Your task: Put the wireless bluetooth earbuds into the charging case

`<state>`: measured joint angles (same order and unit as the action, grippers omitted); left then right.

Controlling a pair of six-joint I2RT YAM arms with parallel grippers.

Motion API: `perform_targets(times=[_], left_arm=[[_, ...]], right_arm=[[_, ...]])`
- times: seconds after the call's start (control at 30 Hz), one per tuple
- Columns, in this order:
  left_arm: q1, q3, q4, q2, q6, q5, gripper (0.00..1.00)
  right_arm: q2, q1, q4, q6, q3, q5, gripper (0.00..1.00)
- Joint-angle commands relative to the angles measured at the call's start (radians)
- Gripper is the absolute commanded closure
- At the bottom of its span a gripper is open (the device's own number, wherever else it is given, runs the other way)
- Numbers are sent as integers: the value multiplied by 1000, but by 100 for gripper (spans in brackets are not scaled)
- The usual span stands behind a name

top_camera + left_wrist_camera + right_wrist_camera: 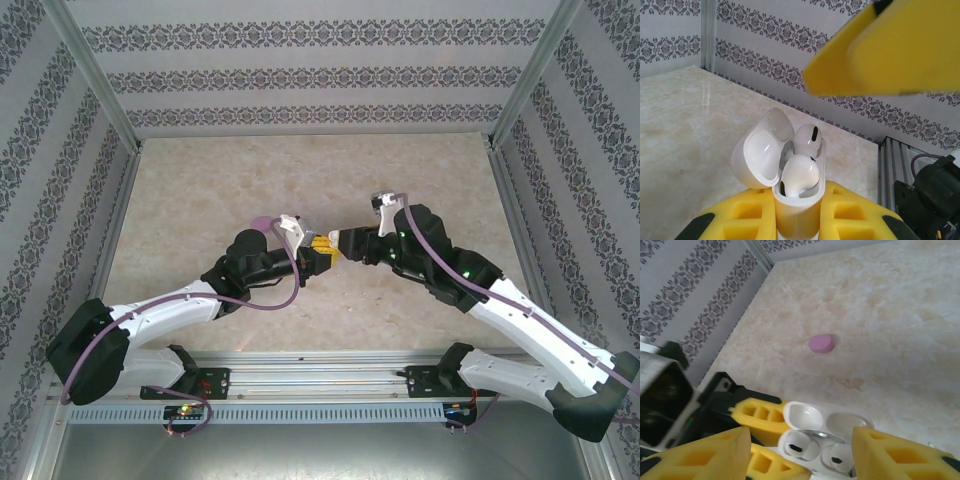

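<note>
Your left tool [800, 220] pinches the open white case [762, 155]; both earbuds [800, 175] sit inside, insertion apparently done; right tool [802, 455] spread.

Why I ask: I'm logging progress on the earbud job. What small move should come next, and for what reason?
Probably nudge the lid shut with the right gripper. The white earbuds both sit in the wells of the white case, which the left gripper clamps. The right jaws stand apart and empty over it, and the lid hangs open.
</note>
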<state>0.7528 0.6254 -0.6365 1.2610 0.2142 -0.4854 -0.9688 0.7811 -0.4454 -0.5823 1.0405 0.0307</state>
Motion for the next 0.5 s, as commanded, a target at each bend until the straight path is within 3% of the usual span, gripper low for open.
perform_targets(times=[0.0,0.1,0.23,0.47], left_arm=[[13,7,-64,-7,-15,-12,100],[13,0,-113,19,-13,-36,100],[13,-16,-189,64,7,-63,100],[13,9,-234,110,25,-140,100]], right_arm=[[24,-22,-99,-27,64,-14,43],[37,-81,-152,-57,82,42,41],[27,-227,-203,-128,72,214,41],[15,-393,-102,-216,-41,459,42]])
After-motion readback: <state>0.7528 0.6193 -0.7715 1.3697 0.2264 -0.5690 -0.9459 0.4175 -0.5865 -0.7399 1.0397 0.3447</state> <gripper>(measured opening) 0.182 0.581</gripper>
